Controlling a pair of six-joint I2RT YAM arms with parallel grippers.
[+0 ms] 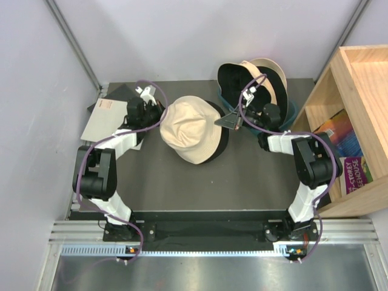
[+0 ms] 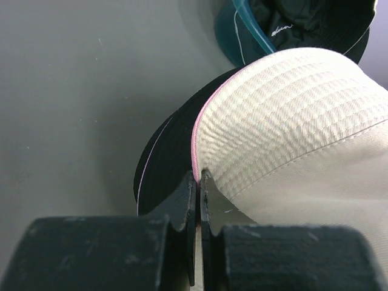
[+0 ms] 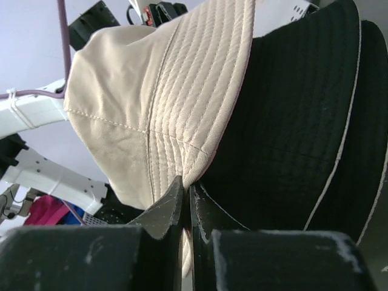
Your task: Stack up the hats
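A beige hat [image 1: 191,130] sits mid-table over a black hat [image 1: 224,143] whose brim shows at its right side. My left gripper [image 1: 159,118] is shut on the beige hat's left brim; in the left wrist view its fingers [image 2: 199,176] pinch the pink-edged brim of the beige hat [image 2: 291,121], with the black hat [image 2: 170,163] beneath. My right gripper [image 1: 225,121] is shut on the right brim; in the right wrist view it [image 3: 186,182] clamps the beige hat [image 3: 151,91] beside the black hat [image 3: 291,121]. Another black hat [image 1: 233,76] and a cream hat [image 1: 271,70] lie behind.
A teal tub [image 1: 291,113] at the back right holds the two rear hats; its rim [image 2: 242,36] also shows in the left wrist view. A wooden shelf [image 1: 357,91] with books stands at the right. A grey sheet [image 1: 106,121] lies at the left.
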